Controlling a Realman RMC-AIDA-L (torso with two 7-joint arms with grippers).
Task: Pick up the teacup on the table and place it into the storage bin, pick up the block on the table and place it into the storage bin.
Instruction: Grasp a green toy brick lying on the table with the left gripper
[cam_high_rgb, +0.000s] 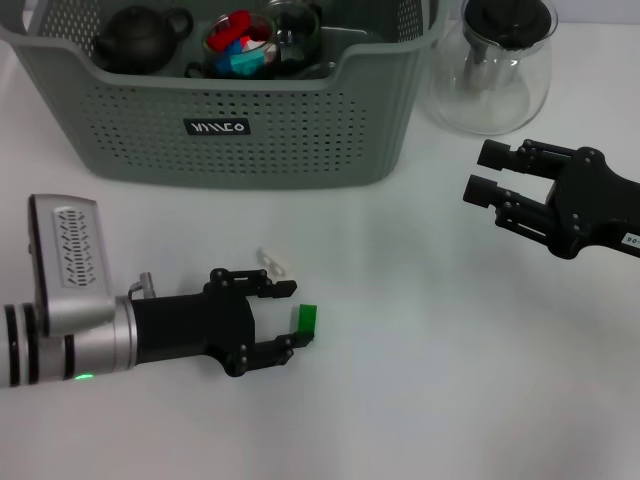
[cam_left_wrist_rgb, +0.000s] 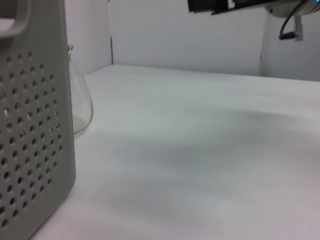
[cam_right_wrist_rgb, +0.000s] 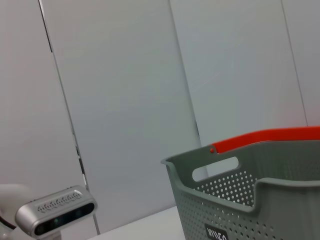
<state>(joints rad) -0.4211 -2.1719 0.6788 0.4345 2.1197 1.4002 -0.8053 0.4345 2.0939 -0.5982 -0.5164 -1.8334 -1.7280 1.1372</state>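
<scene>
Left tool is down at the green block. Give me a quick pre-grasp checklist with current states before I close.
1. Green block between the left tool fingers: not yet, just ahead of the tips.
2. Left tool open: ok.
3. Small clear piece outside the grasp: ok, lies apart.
4. Storage bin open on top: ok, though already holding a teapot.
5. Right tool out of the way: ok, beside the glass pitcher.
6. Block seated flat: cannot tell.

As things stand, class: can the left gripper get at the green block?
Probably yes. The left gripper is open at table level, with the green block right at its fingertips and nothing between them.
</scene>
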